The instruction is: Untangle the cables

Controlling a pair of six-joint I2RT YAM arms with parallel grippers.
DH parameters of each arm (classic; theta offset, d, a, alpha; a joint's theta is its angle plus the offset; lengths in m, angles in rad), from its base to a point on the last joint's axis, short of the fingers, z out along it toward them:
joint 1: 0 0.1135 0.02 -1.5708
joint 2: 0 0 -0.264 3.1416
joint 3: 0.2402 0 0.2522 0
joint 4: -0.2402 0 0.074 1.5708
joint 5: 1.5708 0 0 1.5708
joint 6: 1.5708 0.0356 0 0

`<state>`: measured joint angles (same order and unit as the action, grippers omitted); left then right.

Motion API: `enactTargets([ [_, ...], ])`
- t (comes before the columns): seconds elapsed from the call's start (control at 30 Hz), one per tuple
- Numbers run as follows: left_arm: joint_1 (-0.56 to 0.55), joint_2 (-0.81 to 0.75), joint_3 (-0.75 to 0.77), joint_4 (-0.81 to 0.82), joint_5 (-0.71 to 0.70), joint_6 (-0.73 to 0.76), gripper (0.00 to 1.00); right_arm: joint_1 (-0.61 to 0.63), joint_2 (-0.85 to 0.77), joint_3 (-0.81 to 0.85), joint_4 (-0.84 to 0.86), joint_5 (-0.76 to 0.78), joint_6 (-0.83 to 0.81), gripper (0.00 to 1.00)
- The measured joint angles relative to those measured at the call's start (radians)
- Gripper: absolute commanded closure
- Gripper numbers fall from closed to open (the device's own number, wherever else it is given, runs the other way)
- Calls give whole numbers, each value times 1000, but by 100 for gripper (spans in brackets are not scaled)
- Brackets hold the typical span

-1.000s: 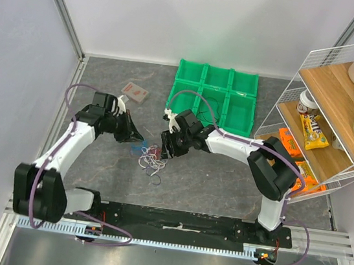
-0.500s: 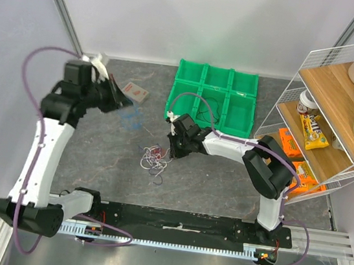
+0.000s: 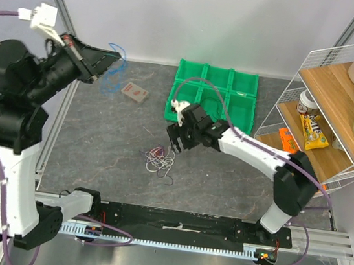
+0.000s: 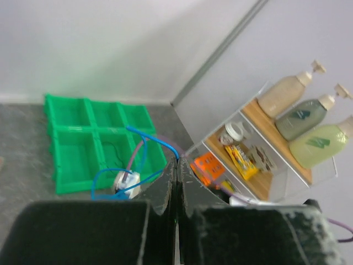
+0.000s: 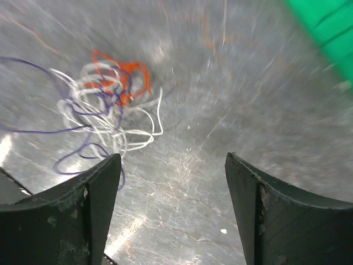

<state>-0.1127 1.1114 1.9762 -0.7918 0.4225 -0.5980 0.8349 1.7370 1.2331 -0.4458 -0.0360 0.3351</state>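
Note:
A small tangle of white, red-orange and dark cables point(image 3: 159, 159) lies on the grey table; in the right wrist view the tangle point(image 5: 105, 110) sits ahead of the fingers to the left. My left gripper point(image 3: 111, 58) is raised high at the back left, shut on a blue cable point(image 3: 112, 72) that dangles from its tips; in the left wrist view the left gripper point(image 4: 177, 164) pinches the blue cable point(image 4: 144, 152). My right gripper point(image 3: 177, 142) is open and empty, just above and right of the tangle.
A green compartment tray point(image 3: 215, 97) stands at the back, with a thin dark wire in one cell. A small reddish card point(image 3: 134, 92) lies at the back left. A wire shelf point(image 3: 325, 119) with bottles and snacks stands at the right.
My left arm has risen high and swung back-left, pulling the blue cable free of the tangle. My right gripper has lifted off the tangle and drawn back a little.

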Motion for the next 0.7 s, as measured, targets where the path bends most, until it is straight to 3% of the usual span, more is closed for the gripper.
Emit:
enactTargets([
  [0.3,-1,105,-382,176,307,-196,98,-28,-262,273,-10,-84,-128,12],
  [0.43,-21,121,-521,225,376,-277,98,-27,-331,289,57,-148,-124,13],
  [0.7,-87,73,-602,383,442,-389,98,-27,-323,229,193,-233,-83,15],
])
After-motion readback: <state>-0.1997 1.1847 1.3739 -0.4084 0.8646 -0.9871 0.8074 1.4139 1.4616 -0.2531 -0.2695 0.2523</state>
